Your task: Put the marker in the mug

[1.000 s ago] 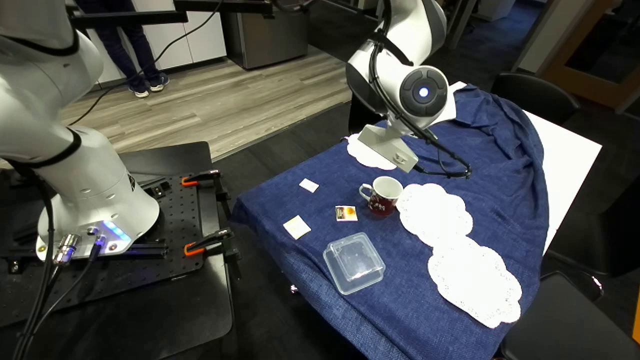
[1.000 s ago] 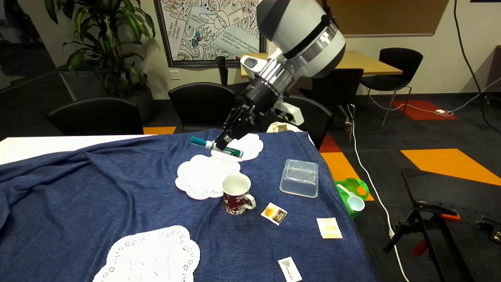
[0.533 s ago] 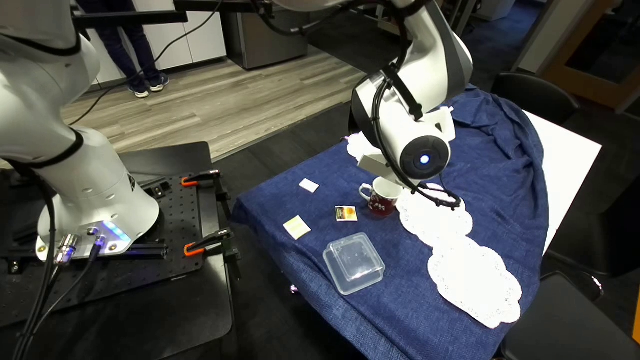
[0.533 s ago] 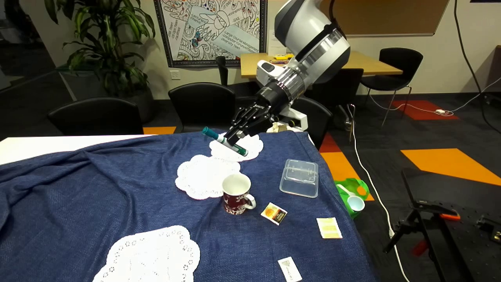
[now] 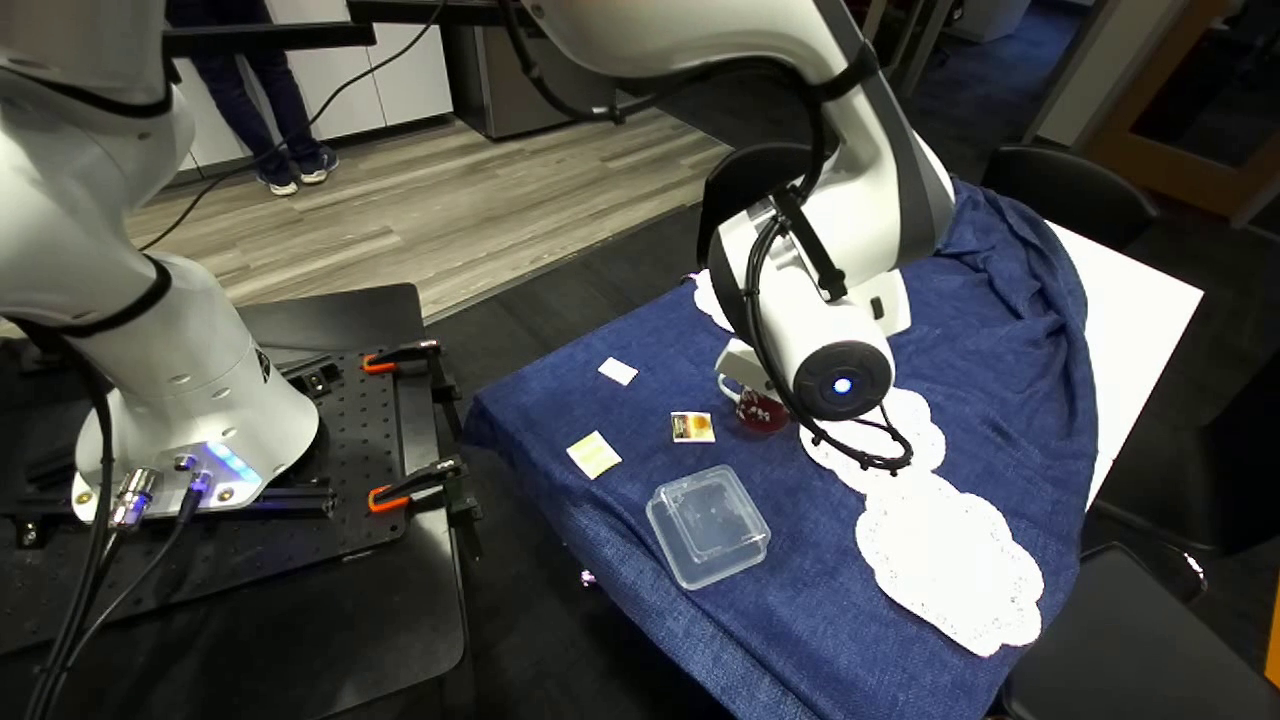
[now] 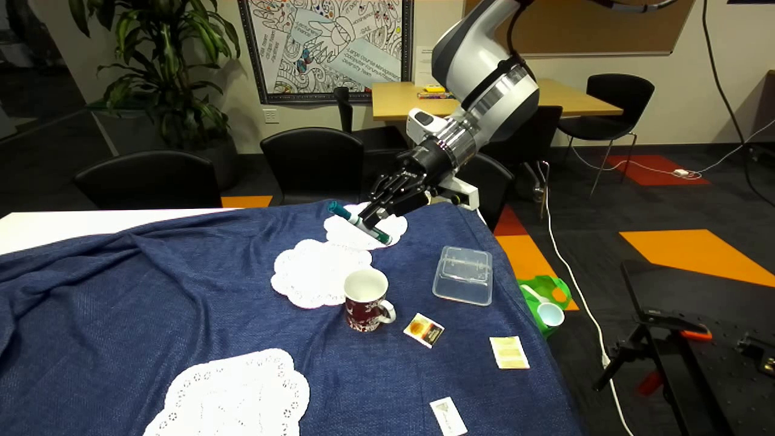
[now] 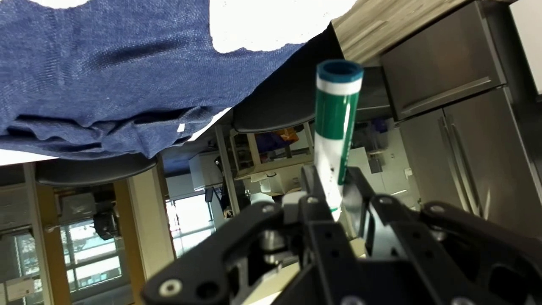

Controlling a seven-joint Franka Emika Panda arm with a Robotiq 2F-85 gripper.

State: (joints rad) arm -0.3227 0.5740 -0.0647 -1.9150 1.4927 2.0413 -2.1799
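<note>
My gripper (image 6: 370, 220) is shut on the marker (image 6: 356, 221), a white and green pen with a teal cap. In an exterior view the marker is tilted, its cap end up and its green end lower. In the wrist view the marker (image 7: 337, 114) sticks out from between the fingertips of the gripper (image 7: 333, 180). The dark red patterned mug (image 6: 364, 306) stands upright on the cloth, pale inside, handle to the side. The marker is held in the air, apart from the mug. In an exterior view the wrist hides the rim of the mug (image 5: 763, 413) and the marker.
A clear plastic container (image 5: 707, 528) lies on the blue cloth (image 6: 145, 290). White doilies (image 6: 318, 274) lie beside the mug. Small packets (image 6: 424, 330) lie near the mug, and a yellowish one (image 6: 509, 352) lies near the table edge.
In an exterior view the gripper has moved right with the marker, which has tilted more steeply. In an exterior view the wrist has come lower, now covering the top of the mug.
</note>
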